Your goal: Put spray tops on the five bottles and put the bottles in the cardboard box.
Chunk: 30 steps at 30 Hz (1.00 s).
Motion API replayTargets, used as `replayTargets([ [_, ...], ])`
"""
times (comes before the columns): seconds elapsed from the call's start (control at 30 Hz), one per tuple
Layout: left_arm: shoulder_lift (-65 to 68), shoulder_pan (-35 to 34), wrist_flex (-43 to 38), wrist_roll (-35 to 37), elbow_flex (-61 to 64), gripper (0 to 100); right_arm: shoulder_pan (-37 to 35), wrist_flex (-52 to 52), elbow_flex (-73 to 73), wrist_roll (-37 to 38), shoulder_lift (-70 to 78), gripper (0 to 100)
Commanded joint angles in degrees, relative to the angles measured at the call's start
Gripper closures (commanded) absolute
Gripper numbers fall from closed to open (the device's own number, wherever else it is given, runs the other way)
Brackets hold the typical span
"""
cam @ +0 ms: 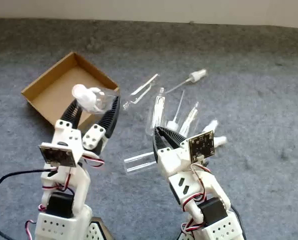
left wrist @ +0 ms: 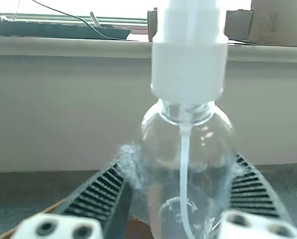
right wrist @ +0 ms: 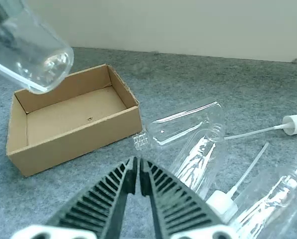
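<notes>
**Left gripper clamped on a capped bottle by the box**

Left gripper [cam: 95, 107] has its two black jaws pressed on the sides of a clear bottle [cam: 102, 95]. The left wrist view shows this bottle [left wrist: 188, 149] standing between the jaws. A white spray top [left wrist: 188, 50] sits on its neck, and the thin tube hangs down inside. In the high view the held bottle is tilted, with its spray top [cam: 80, 92] pointing to the left. It is raised over the near right edge of the cardboard box [cam: 49, 97]. The box lies open at the far left of the table, and its floor [right wrist: 74, 117] is bare.

To the right, the right gripper [cam: 157, 132] has its jaws together with nothing between them. The right wrist view shows the same gripper [right wrist: 137, 162] with the two tips touching above the grey table cover [cam: 249, 100].

One empty bottle [cam: 139, 162] lies on the cover just to the left of this gripper. Beyond its tips lie three more clear bottles [cam: 156, 107], close to each other. A second spray top [cam: 174, 123] lies between them with its tube pointing far. A loose spray top [cam: 197, 76] with a long tube lies farther away, to the right.
</notes>
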Motion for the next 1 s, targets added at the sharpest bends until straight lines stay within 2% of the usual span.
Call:
replayTargets([
  [0.0,-0.75,-2.68,9.32,-1.76,-10.42,81,0.57,-1.54,6.81,0.62,-0.66,99.3],
  [0.17,2.33,-3.03,9.23,-9.76,-11.38,81,0.57,-1.36,6.81,0.53,-0.66,99.3],
  [0.27,10.51,-5.41,9.49,-9.23,-15.69,81,0.57,-1.36,6.81,0.53,-0.66,99.3],
  [0.43,28.79,-8.66,9.58,-2.64,-27.74,81,0.57,-1.27,6.81,0.70,-0.66,99.3],
  [0.67,50.15,-12.62,9.32,-2.46,-37.85,81,0.66,-1.27,6.73,0.79,-0.66,99.3],
  [0.73,55.60,-14.29,7.03,-2.46,-39.96,81,0.66,-1.27,6.73,0.79,-0.66,99.3],
  [0.97,71.25,-16.22,-8.53,-2.37,-41.10,81,0.66,-1.27,6.73,0.79,-0.04,99.3],
])
